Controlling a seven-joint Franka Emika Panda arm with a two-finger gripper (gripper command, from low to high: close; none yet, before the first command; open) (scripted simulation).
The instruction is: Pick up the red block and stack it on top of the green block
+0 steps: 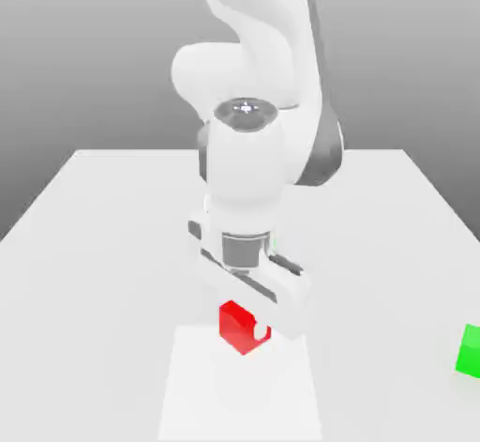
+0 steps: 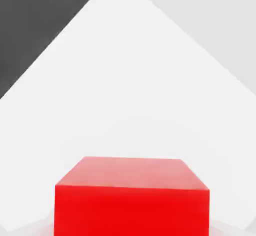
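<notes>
"Red block (image 1: pixel 240 327): where, and on what ground?"

"Low in front of the arm (image 1: pixel 246 163), over the far edge of a brighter white patch (image 1: pixel 239 398) on the pale table (image 1: pixel 84 299). Whether it touches the surface, I cannot tell."

"And the room?"

"Plain grey backdrop (image 1: pixel 94 55) behind the table, darker toward the table's far edge. Green block (image 1: pixel 471 352) on the table at the exterior view's right, cut by the frame, well apart from the red one."

"State of the gripper (image 1: pixel 246 326)?"

"Closed in on the red block, pinching it by opposite sides. One fingertip (image 1: pixel 261 330) shows against its near side. Hand view: smooth red faces, upper one paler."

"Any lettering?"

"Small bright marks on the arm's dark round cap (image 1: pixel 246 114); too small to make out."
</notes>
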